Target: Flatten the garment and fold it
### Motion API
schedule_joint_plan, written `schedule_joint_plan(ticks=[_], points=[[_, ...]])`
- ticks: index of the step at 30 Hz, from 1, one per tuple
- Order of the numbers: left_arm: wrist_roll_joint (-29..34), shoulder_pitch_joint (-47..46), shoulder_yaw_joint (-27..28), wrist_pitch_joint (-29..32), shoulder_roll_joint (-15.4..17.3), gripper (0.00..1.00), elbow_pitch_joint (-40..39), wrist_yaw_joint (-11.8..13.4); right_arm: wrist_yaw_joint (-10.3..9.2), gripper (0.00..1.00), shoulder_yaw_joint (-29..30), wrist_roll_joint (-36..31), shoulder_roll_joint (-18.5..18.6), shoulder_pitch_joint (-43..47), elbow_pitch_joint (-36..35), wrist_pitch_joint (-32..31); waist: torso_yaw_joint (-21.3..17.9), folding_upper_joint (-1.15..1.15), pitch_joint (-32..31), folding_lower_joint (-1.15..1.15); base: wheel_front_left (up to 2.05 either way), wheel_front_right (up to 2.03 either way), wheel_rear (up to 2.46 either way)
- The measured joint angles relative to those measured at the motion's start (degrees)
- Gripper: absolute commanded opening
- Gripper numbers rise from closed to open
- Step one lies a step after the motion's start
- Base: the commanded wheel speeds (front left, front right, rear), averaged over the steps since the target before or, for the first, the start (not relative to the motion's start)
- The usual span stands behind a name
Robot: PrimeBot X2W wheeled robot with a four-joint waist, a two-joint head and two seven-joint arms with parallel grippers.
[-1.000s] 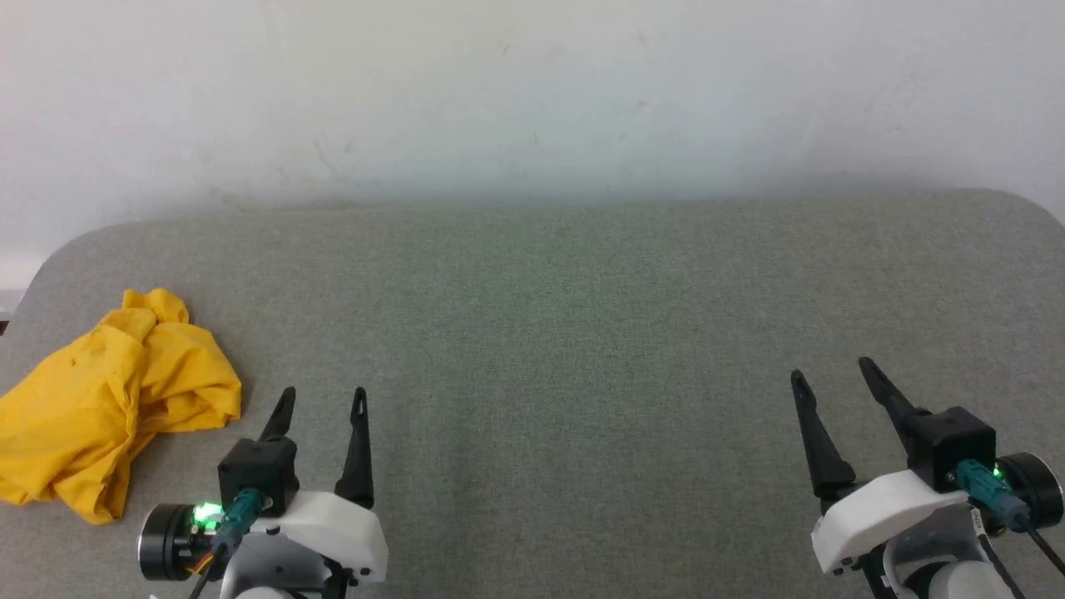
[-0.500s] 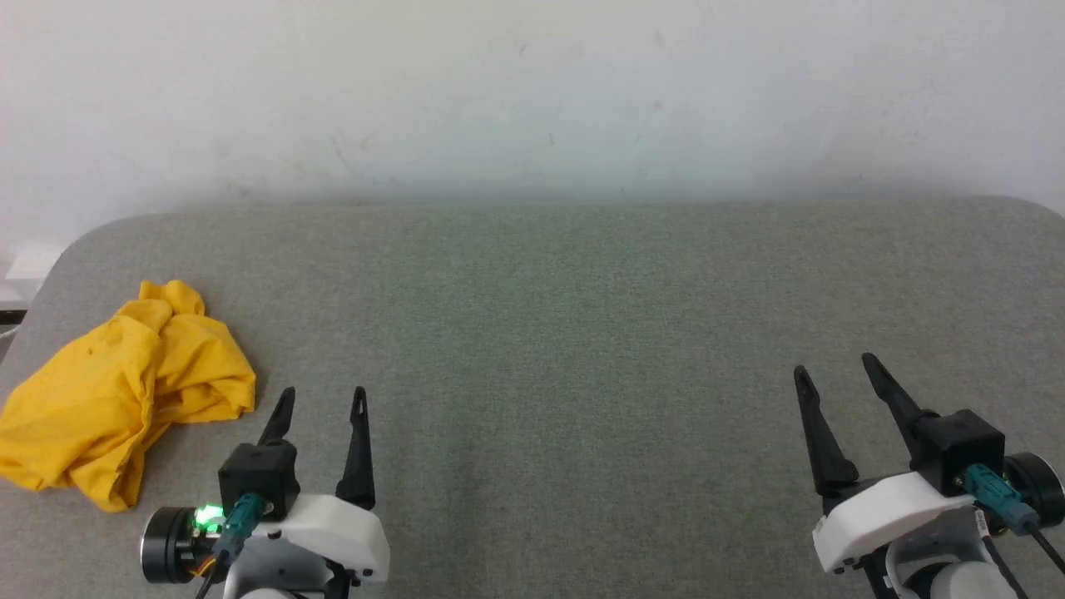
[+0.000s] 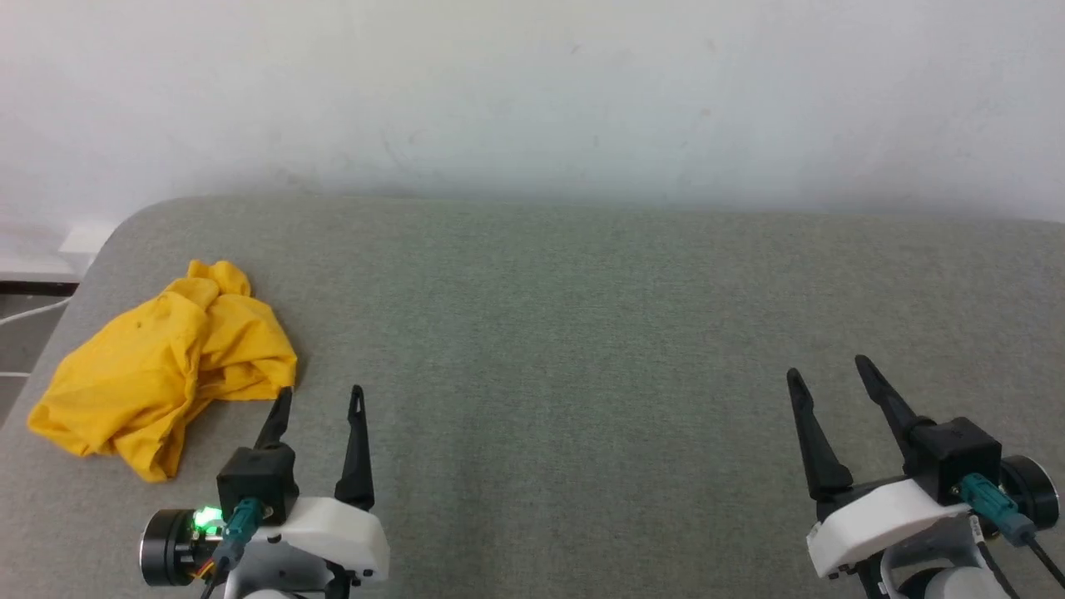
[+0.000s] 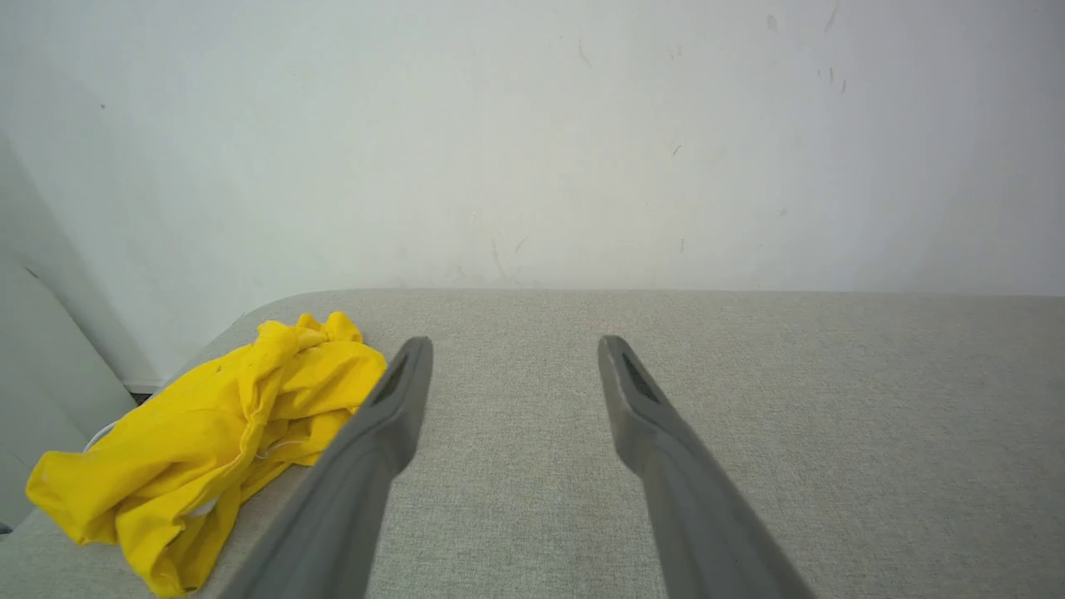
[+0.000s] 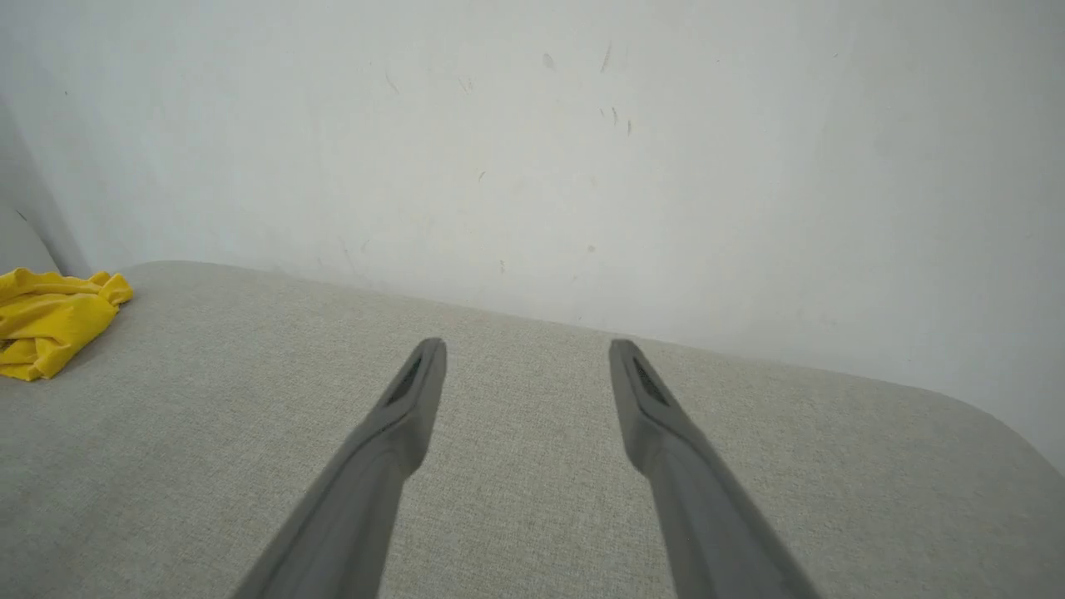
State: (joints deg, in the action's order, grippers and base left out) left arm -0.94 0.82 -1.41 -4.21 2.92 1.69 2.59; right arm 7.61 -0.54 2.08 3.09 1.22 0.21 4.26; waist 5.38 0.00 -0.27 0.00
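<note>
Step in hand, imo: nothing's started on the cloth yet, the bot is at the reach-for-it stage. The garment [image 3: 166,366] sits as a crumpled yellow heap on the grey padded table [image 3: 582,316], towards its left side and close to the left edge. No print is showing, just plain yellow w/ lots of creases.

The left gripper [image 3: 322,391] is spread wide w/ nothing btwn its fingers, just beside the heap's right side. In the head view one fingertip [image 3: 287,393] lines up w/ the cloth's edge; can't tell if it touches. The right gripper [image 3: 826,368] is spread and empty too, well apart from the garment, over the table's right side.

Next move prob calls for the left arm to swing left, drop onto a raised fold, pinch it, then drag it toward the middle where both arms can work. The right arm has a long way to come across.

View diffs:
- **Head view:** gives both grippers and the bare stretch btwn them at once.
- **Left wrist view:** gets the heap up close, w/ a bit of white peeking from the folds that the head view doesn't resolve.
- **Right wrist view:** catches the garment as a small yellow bit at its far left edge.
</note>
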Motion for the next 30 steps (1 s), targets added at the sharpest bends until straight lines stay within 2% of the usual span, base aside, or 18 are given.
schedule_joint_plan(ticks=[30], points=[[-0.7, 0.36, -1.94, -3.47, 0.0, 1.0, 1.32, 1.08, 0.0, 1.0, 0.42, 1.11, -0.02, 0.37, 0.49, 3.44, 11.23, 0.0, -0.32, 0.0, 0.0, 0.0, 0.0]])
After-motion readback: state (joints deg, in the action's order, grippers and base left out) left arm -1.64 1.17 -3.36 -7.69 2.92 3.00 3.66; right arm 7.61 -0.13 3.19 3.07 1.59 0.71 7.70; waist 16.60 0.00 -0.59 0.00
